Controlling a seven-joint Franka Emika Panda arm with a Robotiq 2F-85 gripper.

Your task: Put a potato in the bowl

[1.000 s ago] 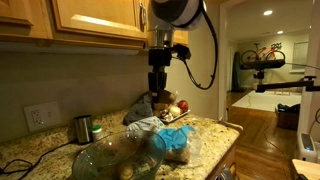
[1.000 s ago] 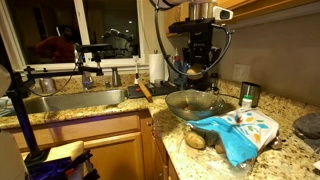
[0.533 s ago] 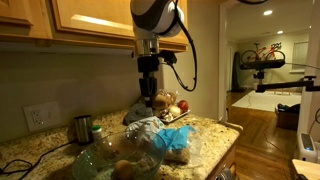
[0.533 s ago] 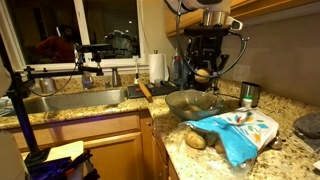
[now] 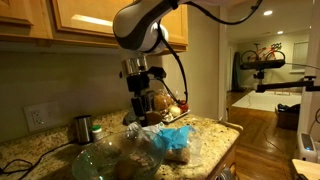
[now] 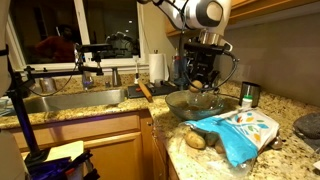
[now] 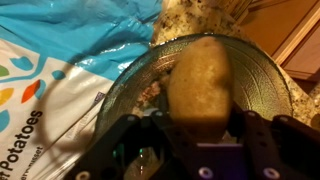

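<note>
My gripper (image 7: 200, 115) is shut on a tan potato (image 7: 200, 75) and holds it right over the clear glass bowl (image 7: 262, 70). In both exterior views the gripper (image 5: 138, 100) (image 6: 203, 83) hangs low above the bowl (image 5: 100, 160) (image 6: 182, 103), with the potato between its fingers. Another potato (image 6: 196, 139) lies on the counter near the front edge, beside the blue and white potato bag (image 6: 238, 130) (image 5: 170, 138) (image 7: 40, 90).
A small metal cup (image 5: 83, 127) (image 6: 248, 94) stands by the wall. Granite counter (image 6: 290, 150) with a sink (image 6: 70, 100) at one end. Wooden cabinets (image 5: 90, 20) hang above. A paper towel roll (image 6: 156, 68) stands behind the bowl.
My gripper has moved with the potato down, closer to the bowl.
</note>
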